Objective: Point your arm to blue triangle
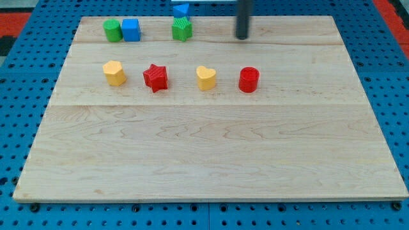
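The blue triangle (181, 9) sits at the view's top edge, just beyond the board's far edge, right above a green star-like block (182, 29). My tip (242, 37) is at the end of the dark rod, on the board near its top edge. It stands well to the right of the blue triangle and the green block, and above the red cylinder (248, 80). It touches no block.
A green cylinder (112, 30) and a blue cube (131, 29) stand side by side at the top left. A row across the board holds a yellow hexagon (114, 73), a red star (155, 77), a yellow heart (206, 78) and the red cylinder.
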`<state>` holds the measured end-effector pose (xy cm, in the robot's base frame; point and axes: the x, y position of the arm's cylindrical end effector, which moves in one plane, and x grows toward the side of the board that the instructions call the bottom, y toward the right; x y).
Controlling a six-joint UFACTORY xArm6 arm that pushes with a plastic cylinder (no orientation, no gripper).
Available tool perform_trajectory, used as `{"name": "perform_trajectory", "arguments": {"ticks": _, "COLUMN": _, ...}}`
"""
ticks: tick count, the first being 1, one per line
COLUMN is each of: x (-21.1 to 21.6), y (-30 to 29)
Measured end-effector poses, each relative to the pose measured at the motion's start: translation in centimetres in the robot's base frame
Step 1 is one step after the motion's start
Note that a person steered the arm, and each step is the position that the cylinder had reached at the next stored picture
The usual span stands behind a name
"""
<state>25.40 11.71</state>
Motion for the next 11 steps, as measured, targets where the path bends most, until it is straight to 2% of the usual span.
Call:
{"name": "perform_trajectory", "arguments": {"ticks": 1, "x": 0.0, "y": 4.3}}
{"name": "perform_trajectory", "arguments": {"ticks": 6, "x": 0.8, "y": 4.8}}
{"name": "perform_trajectory", "arguments": {"ticks": 7, "x": 7.6, "y": -1.2}}
{"name": "perform_trajectory", "arguments": {"ticks": 8, "x": 7.9, "y": -13.9}}
{"name": "perform_trajectory", "arguments": {"ticks": 9, "x": 5.7, "y": -21.0}}
{"name": "perform_trajectory", "arguments": {"ticks": 10, "x": 4.7, "y": -34.9}}
{"name": "perform_trajectory", "arguments": {"ticks": 11, "x": 3.2, "y": -42.0}}
